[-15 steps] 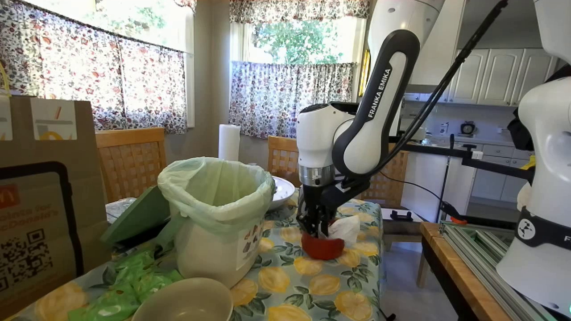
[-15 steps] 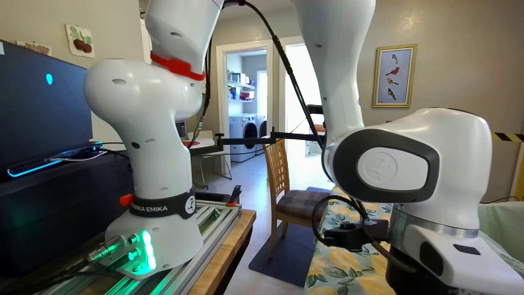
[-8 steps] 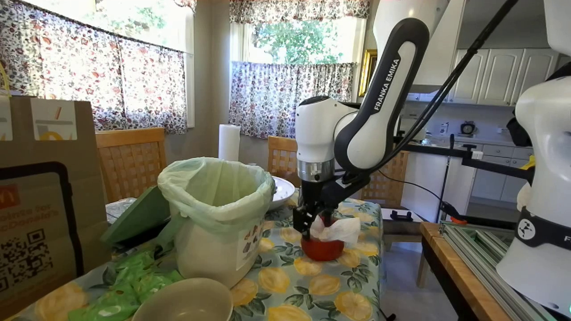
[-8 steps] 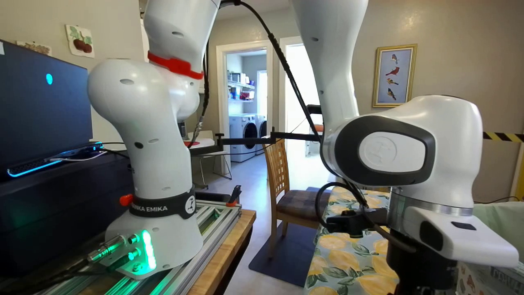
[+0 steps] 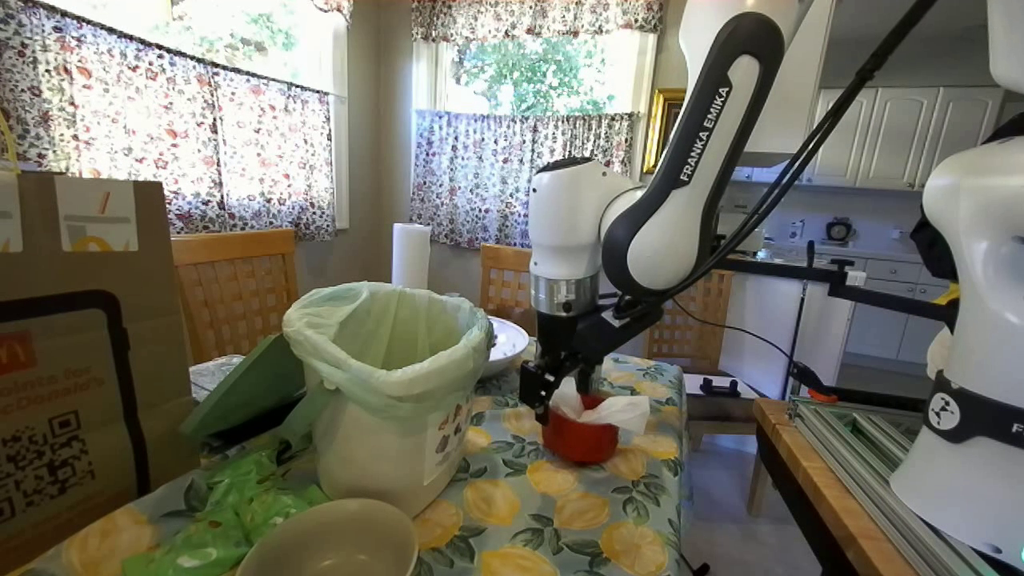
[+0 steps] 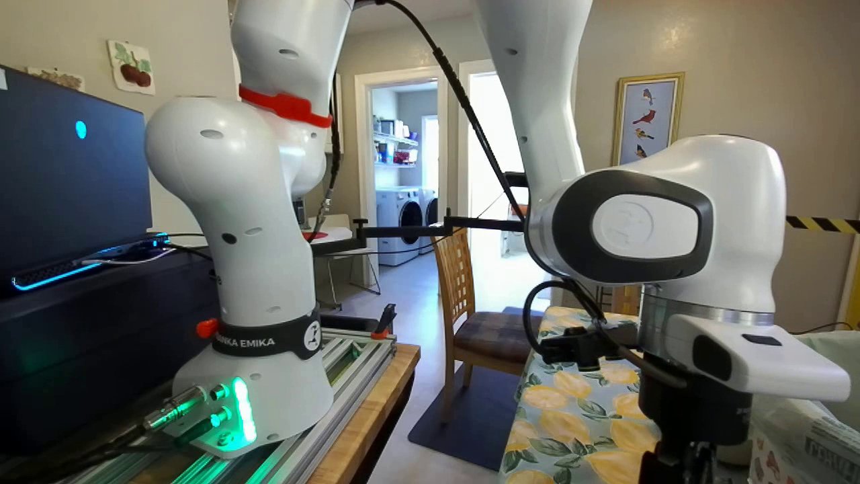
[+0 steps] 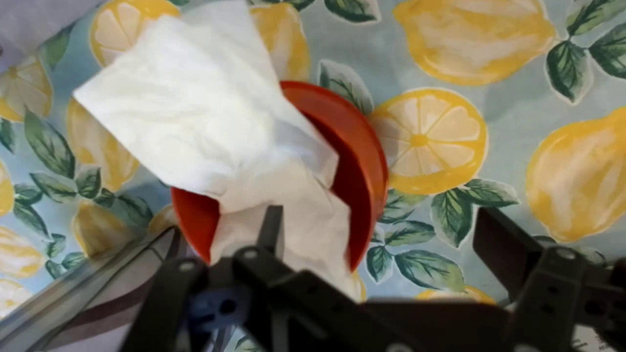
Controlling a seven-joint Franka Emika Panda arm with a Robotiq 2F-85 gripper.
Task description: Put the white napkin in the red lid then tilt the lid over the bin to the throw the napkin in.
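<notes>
A table under a lemon-print tablecloth [image 5: 496, 500] spreads beneath the scene, and the white Franka Panda arm [image 5: 672, 232], seen in both exterior views, bends over it with its wrist turned down. The pale cream bin [image 5: 376, 456] stands upright on the cloth, a light green plastic bag [image 5: 384, 384] folded over its rim. Near the bin, the black Robotiq gripper [image 7: 381, 220] hangs close over the rumpled white napkin [image 7: 210, 112], which lies slantwise across the round red lid [image 7: 354, 132]: part is tucked down inside, while a broad flap spills past the rim on the side away from the fingertips (in an exterior view it juts out like a pale wing, pointing away from the bin). The lid sits hollow side up on the cloth. The jaws stand wide apart, with only air between them. From the wrist, one finger [image 7: 270, 227] overlaps the napkin's lower part, and the opposite finger [image 7: 506, 244] shows against tablecloth beyond the lid's rim. Whether the first finger touches paper or lid, I cannot tell.
</notes>
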